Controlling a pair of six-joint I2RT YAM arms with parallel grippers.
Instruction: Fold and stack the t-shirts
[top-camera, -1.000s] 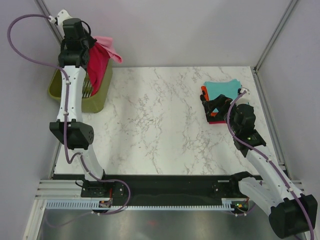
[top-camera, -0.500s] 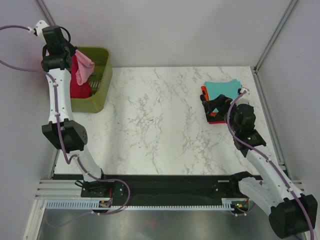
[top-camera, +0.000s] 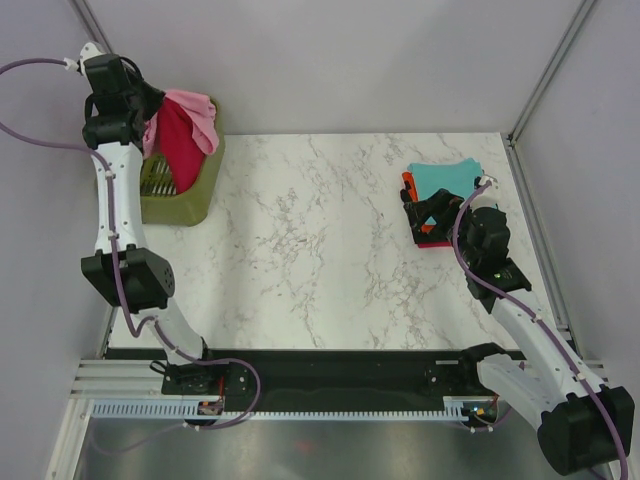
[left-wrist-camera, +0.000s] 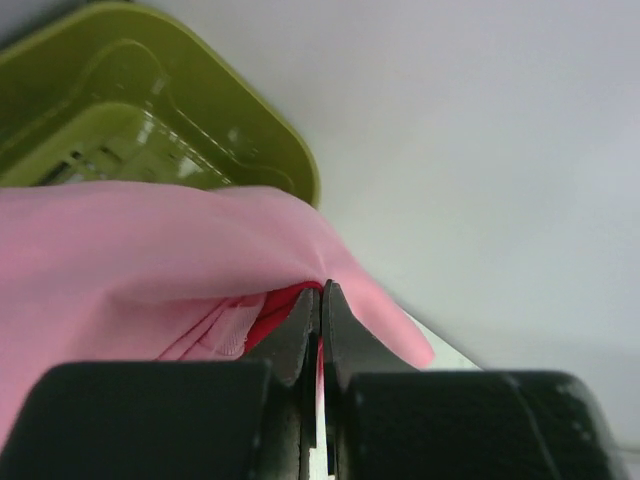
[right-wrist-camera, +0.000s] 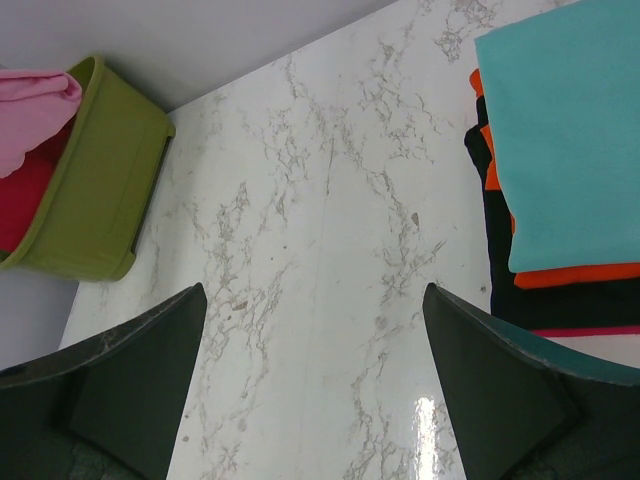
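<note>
Marble table (top-camera: 300, 240). A basket (top-camera: 195, 205) sits at its ten o'clock corner. Above the basket hang a pink shirt (top-camera: 198, 112) and a red shirt (top-camera: 178, 155). The left gripper (left-wrist-camera: 320, 300) is pinched tight on the pink shirt, with red showing at its tips. At two o'clock lies the folded stack (top-camera: 445, 180), teal on top. The right gripper (top-camera: 428, 215) is spread wide over the stack's seven o'clock edge.

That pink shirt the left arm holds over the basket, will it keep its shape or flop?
Probably floppy: the pink shirt hangs limp from the shut left gripper. It may drag the red shirt along, since both seem pinched together.
</note>
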